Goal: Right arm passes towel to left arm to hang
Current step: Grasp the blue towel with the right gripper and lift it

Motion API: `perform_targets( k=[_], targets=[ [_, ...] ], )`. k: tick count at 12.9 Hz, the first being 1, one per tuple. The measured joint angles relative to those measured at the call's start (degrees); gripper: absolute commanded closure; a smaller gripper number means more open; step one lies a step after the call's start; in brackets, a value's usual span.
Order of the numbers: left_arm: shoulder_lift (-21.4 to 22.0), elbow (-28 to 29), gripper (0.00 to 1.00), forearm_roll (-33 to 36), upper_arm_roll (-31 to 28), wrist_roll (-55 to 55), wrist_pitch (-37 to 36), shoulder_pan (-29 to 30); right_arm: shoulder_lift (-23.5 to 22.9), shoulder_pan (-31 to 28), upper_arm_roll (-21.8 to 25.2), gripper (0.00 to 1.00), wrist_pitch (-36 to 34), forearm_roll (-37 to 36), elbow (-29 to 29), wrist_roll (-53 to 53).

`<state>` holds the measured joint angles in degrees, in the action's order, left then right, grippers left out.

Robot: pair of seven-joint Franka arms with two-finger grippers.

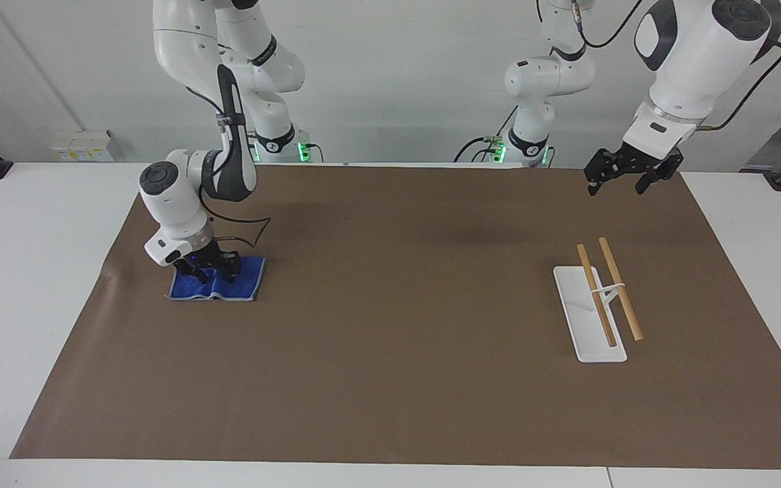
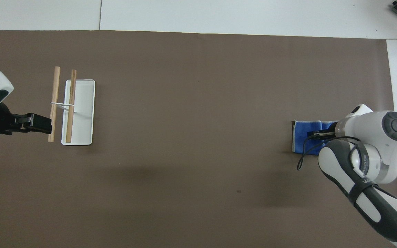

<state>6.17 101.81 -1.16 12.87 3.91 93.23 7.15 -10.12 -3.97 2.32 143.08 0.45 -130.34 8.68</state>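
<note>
The blue towel [image 1: 224,290] lies on the brown mat at the right arm's end of the table, bunched into a ridge under the gripper. It also shows in the overhead view [image 2: 301,138]. My right gripper [image 1: 207,270] is down on the towel and pinches its middle; in the overhead view the right gripper [image 2: 317,134] covers part of it. My left gripper [image 1: 624,179] is open and empty. It hangs in the air over the mat's edge at the left arm's end, and the overhead view shows this left gripper [image 2: 41,124] beside the rack.
A towel rack stands on the mat at the left arm's end: a white base [image 1: 577,308] with two wooden bars [image 1: 621,291] on a white post. The overhead view shows the base [image 2: 84,113] and bars [image 2: 54,100]. The brown mat [image 1: 397,305] covers the table's middle.
</note>
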Motion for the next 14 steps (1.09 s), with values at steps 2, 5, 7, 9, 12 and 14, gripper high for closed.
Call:
perform_targets(
  k=[2, 5, 7, 9, 12, 14],
  targets=[
    [0.00, 0.00, 0.00, 0.00, 0.00, 0.01, 0.01, 0.00, 0.01, 0.00, 0.00, 1.00, 0.03, 0.00, 0.18, 0.00],
    [0.00, 0.00, 0.00, 0.00, 0.00, 0.01, 0.02, 0.00, 0.03, 0.00, -0.01, 1.00, 0.13, 0.03, 0.47, 0.00],
    [0.00, 0.00, 0.00, 0.00, 0.00, 0.02, 0.02, 0.00, 0.63, 0.02, -0.17, 1.00, 0.14, 0.07, 1.26, 0.00],
    [0.00, 0.00, 0.00, 0.00, 0.00, 0.03, 0.04, 0.00, 2.49, 0.03, -1.16, 1.00, -0.36, 1.32, 1.80, -0.01],
    [0.00, 0.00, 0.00, 0.00, 0.00, 0.06, 0.04, 0.00, 6.24, 0.10, -4.42, 1.00, -7.13, 7.06, 3.98, -0.38],
    [0.00, 0.00, 0.00, 0.00, 0.00, 0.09, 0.04, 0.00, 8.66, 0.12, -6.82, 1.00, -12.88, 11.71, 6.54, -1.88]
  ],
)
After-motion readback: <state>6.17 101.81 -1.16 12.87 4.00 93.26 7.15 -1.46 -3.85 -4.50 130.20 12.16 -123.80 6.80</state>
